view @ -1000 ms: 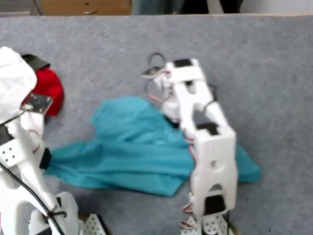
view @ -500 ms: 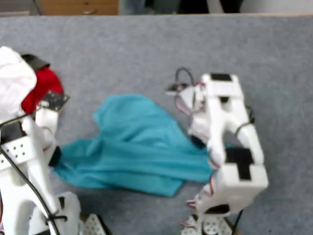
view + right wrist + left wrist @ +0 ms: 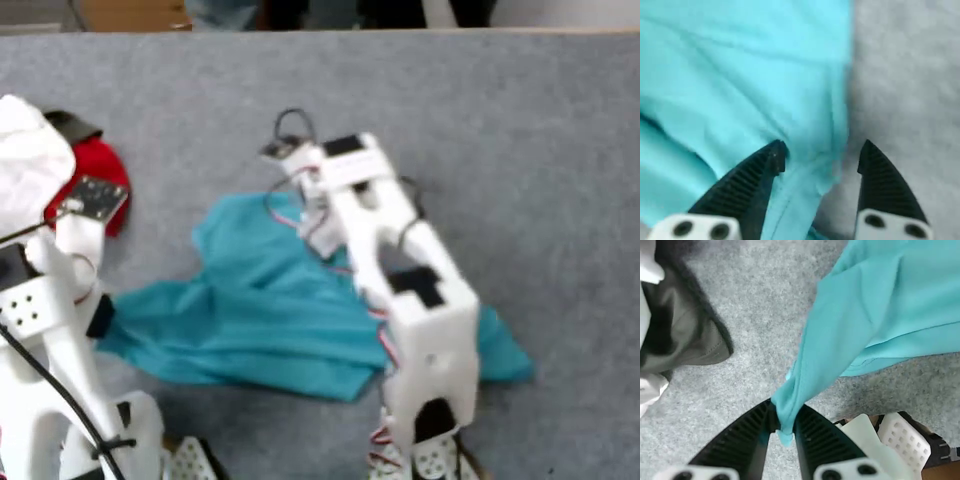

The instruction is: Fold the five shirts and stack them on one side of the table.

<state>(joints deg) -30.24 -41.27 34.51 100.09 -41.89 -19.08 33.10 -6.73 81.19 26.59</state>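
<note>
A teal shirt [image 3: 260, 300] lies crumpled in the middle of the grey table [image 3: 520, 130]. In the left wrist view my left gripper [image 3: 782, 420] is shut on a bunched corner of the teal shirt [image 3: 875, 305], which hangs lifted above the table; in the high view it [image 3: 100, 322] sits at the shirt's left tip. My right gripper [image 3: 821, 150] is open just over an edge of the teal shirt [image 3: 740, 65], one finger over cloth and one over table. The right arm [image 3: 390, 260] leans across the shirt's right-centre part and hides it.
A heap of a white shirt [image 3: 30, 160], a red shirt [image 3: 95, 180] and a dark garment [image 3: 70, 125] lies at the far left; the dark garment [image 3: 690, 335] is close to my left gripper. Both arm bases stand at the near edge.
The right arm swung right, then back left and farther over the shirt. The shirt's right corner now lies spread out to the right again. The left arm shifted slightly.
</note>
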